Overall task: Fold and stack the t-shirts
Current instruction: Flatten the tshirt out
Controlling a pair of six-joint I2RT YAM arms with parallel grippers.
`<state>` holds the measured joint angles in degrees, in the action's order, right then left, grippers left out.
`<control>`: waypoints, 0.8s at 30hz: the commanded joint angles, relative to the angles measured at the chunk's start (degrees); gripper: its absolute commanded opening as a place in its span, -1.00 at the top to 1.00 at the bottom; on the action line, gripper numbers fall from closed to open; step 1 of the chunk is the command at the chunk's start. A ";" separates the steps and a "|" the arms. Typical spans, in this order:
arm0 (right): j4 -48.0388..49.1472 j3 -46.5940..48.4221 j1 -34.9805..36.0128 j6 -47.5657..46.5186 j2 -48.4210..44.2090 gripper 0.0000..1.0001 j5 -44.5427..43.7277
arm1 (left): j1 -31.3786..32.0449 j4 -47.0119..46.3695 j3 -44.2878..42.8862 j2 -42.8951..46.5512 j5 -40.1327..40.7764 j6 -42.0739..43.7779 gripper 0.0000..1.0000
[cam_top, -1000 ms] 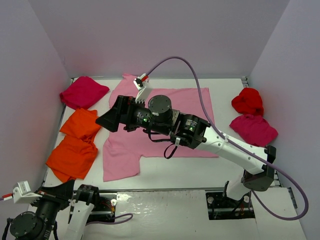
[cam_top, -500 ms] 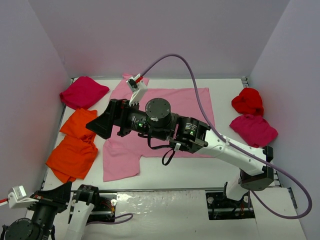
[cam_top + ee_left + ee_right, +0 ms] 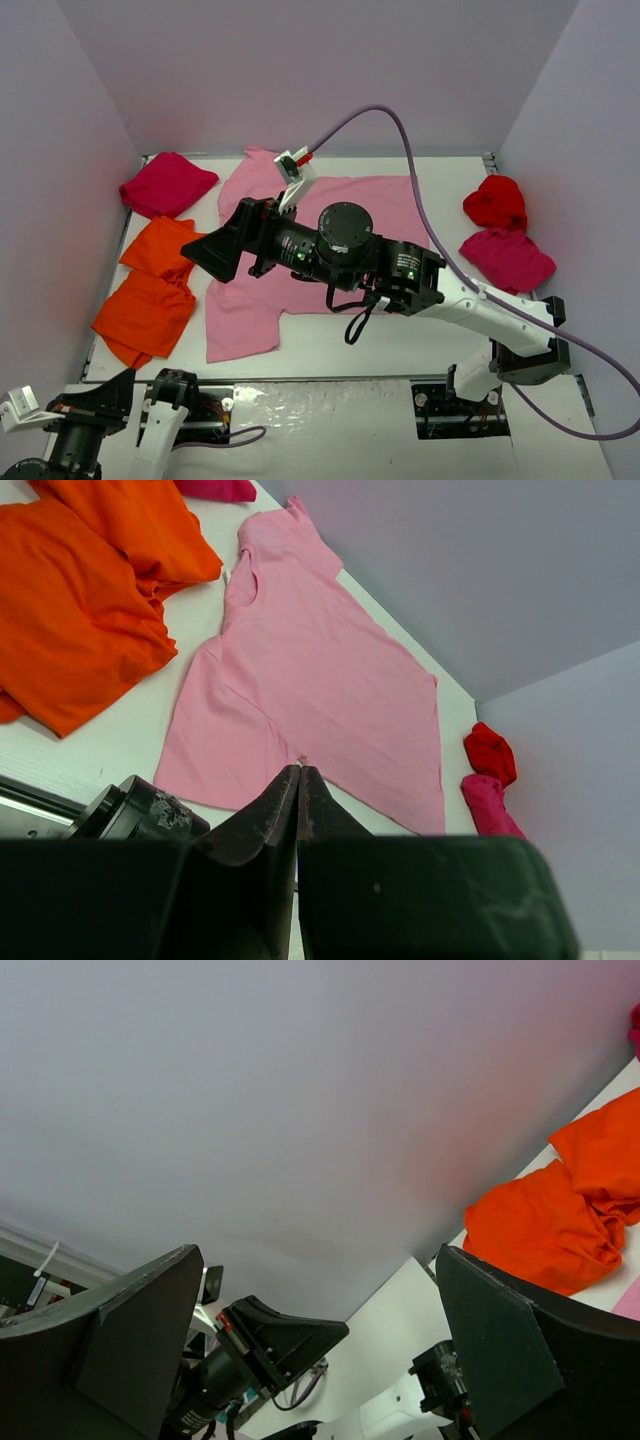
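Here, the pink t-shirt (image 3: 240,315) lay flat and unfolded on the surface (image 3: 340,345). The right end effector (image 3: 205,250) hovered near its left edge, jaws wide and empty. The left end effector (image 3: 298,785) sat closed and empty. Folding appeared not yet begun; the next move probably calls for descending and pinching an edge.

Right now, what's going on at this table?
The pink shirt lies spread flat mid-table, not yet folded. The right tool is open and empty, over the shirt's left edge and pointing left. The left tool is shut on nothing, back at the near edge. Two orange shirts, two crimson shirts and a red shirt sit crumpled along the sides; no stack yet.
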<state>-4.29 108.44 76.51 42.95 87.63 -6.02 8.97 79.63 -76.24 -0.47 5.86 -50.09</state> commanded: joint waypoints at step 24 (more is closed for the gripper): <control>-1.72 -24.31 -15.86 -6.99 -8.14 -1.00 -9.14 | -0.45 -7.13 9.43 -8.40 -2.35 4.04 1.00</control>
<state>-6.13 95.10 71.95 37.00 79.30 -15.36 8.97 77.15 -69.00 -4.97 3.06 -47.85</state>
